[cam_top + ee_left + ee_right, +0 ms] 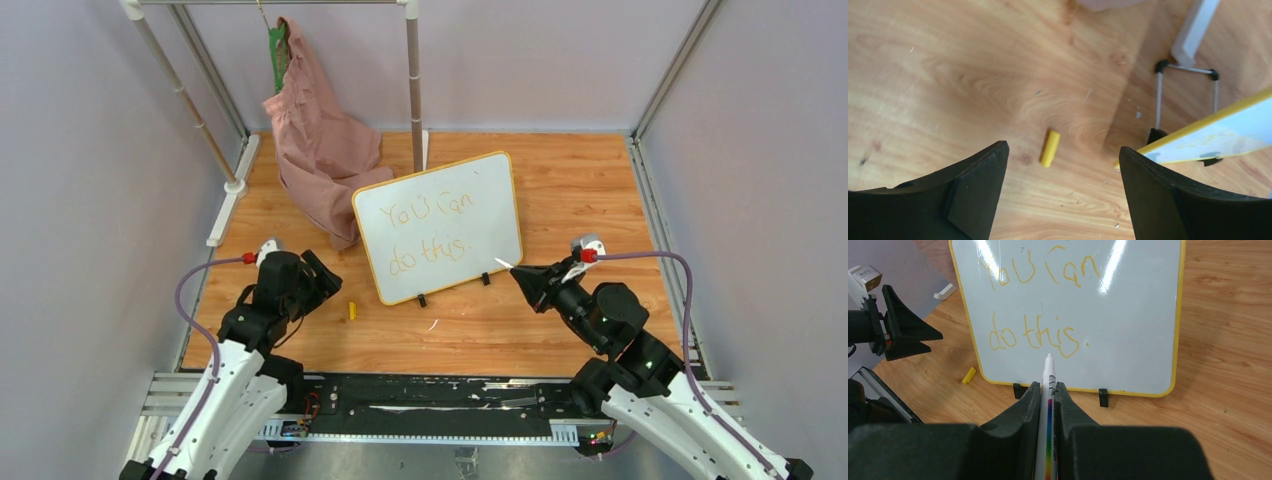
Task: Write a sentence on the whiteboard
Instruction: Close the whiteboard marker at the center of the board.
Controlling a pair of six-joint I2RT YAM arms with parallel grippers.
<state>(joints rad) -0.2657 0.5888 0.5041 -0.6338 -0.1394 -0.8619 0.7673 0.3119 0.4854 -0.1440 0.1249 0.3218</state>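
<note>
Nearest me, the right gripper [1048, 390] is clamped on a marker [1049, 371]. Its tip is aimed at the lower part of the whiteboard [492, 215], and I can't tell whether it touches. The left gripper [322, 274] hangs with jaws spread wide, near a yellow cap [351, 310] lying on the table [570, 190]. The whiteboard stands mid-table on its feet, carrying the sentence [430, 230] "You can do this." A pink cloth [315, 150] hangs behind.

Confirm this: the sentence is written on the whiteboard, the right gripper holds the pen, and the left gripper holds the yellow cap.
Wrong on the cap. The left gripper is open and holds nothing; the yellow cap lies on the table, as the left wrist view shows. The sentence is written on the whiteboard, and the right gripper holds the pen.
</note>
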